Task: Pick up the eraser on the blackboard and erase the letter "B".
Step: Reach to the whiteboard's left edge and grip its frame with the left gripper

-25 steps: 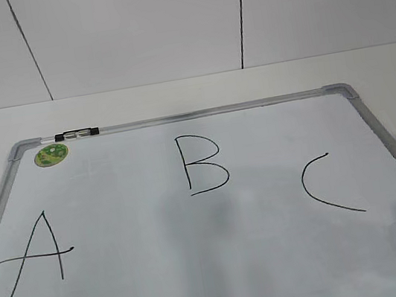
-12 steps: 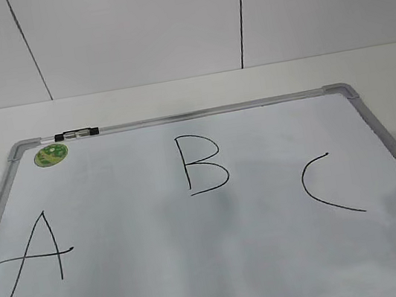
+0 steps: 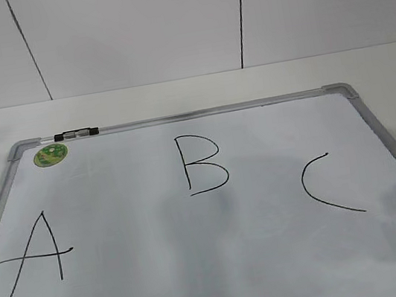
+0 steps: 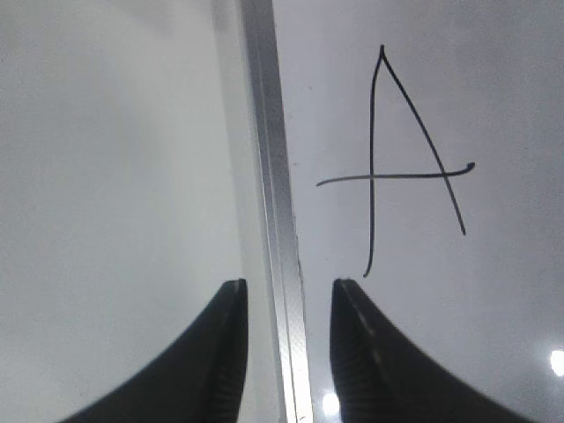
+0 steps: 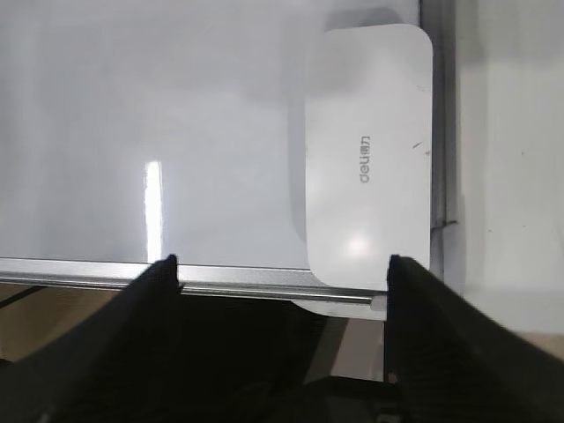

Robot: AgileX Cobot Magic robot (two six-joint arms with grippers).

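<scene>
Closest to the right wrist camera, the right pincer holds its two dark, flat-sided jaws wide apart with nothing between them. Just beyond their tips runs the smooth grey metal frame of the blackboard, a glossy white panel with a bright streak of glare ahead of the left-hand jaw. The eraser, a white rounded-rectangular plastic block with small grey lettering on its top, lies ahead of the right-hand jaw, in the board's corner; its near end overlaps the frame strip, and its long side lies close along the side rail. Open board stretches away ahead of the left-hand jaw.

At the left wrist, the left pincer also stands parted, its curved, ribbed black fingers straddling the board's ridged aluminium side rail without visibly touching it. The slanted letter "A" lies beyond the right-hand finger, on the board.

Farther off, in the exterior view, the letter "B" stands intact in thin black strokes mid-board, the open "C" to one side. A round green magnet and a black-and-clear marker pen sit at the far corner.
</scene>
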